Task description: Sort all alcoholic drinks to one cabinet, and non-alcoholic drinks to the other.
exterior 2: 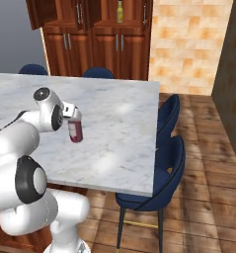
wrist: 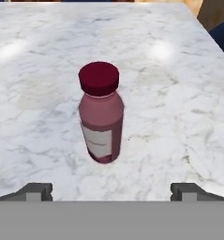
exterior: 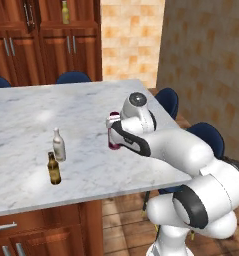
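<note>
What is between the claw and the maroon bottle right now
Nothing: in the hand view only bare marble counter separates the open claw from the maroon bottle.

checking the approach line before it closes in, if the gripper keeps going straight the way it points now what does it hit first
Most likely the maroon bottle, standing upright on the marble table and centred ahead of the open gripper. Nothing lies between them in the hand view; how far off it is is hard to judge.

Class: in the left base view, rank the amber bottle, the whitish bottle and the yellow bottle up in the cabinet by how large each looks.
1. Amber bottle and whitish bottle: they look alike, so no ranking between them.
2. Yellow bottle in the cabinet: looks smallest, though it stands far from the camera, so its true size is unsure.
</note>
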Motion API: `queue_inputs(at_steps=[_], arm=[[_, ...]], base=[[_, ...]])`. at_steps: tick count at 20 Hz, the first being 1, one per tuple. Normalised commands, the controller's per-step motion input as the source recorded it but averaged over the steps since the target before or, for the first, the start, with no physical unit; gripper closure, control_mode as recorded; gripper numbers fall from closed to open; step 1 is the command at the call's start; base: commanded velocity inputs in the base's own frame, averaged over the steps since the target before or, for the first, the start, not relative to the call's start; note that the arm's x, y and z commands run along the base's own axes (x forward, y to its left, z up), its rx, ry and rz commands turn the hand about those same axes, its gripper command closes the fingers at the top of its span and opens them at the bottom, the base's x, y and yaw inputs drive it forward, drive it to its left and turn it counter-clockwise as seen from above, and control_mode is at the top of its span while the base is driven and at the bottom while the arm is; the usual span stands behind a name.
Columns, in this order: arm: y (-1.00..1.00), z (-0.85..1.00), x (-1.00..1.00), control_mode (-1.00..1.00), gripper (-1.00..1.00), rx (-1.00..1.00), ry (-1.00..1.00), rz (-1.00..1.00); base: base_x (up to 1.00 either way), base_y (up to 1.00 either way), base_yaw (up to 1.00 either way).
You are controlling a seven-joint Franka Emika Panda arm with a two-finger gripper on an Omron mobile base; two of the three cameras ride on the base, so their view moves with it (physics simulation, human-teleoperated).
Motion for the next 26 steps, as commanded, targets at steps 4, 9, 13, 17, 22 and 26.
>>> queue_inputs(at_steps=[4,9,13,17,22,26], arm=[[0.0,-0.03,0.34,-1.0,-1.0,0.0,-0.01,0.01],[0.0,-0.08,0.27,-1.0,-1.0,0.0,0.0,0.0],[0.03,-0.2,0.24,-1.0,-1.0,0.0,0.0,0.0],[0.12,-0.22,0.21,-1.0,-1.0,0.0,0.0,0.0],[0.13,-0.15,0.24,-1.0,-1.0,0.0,0.0,0.0],[0.1,-0.03,0.29,-1.0,-1.0,0.0,0.0,0.0]], base=[[0.0,0.0,0.0],[0.0,0.0,0.0],[0.0,0.0,0.0],[0.0,0.0,0.0],[0.0,0.0,0.0],[0.0,0.0,0.0]])
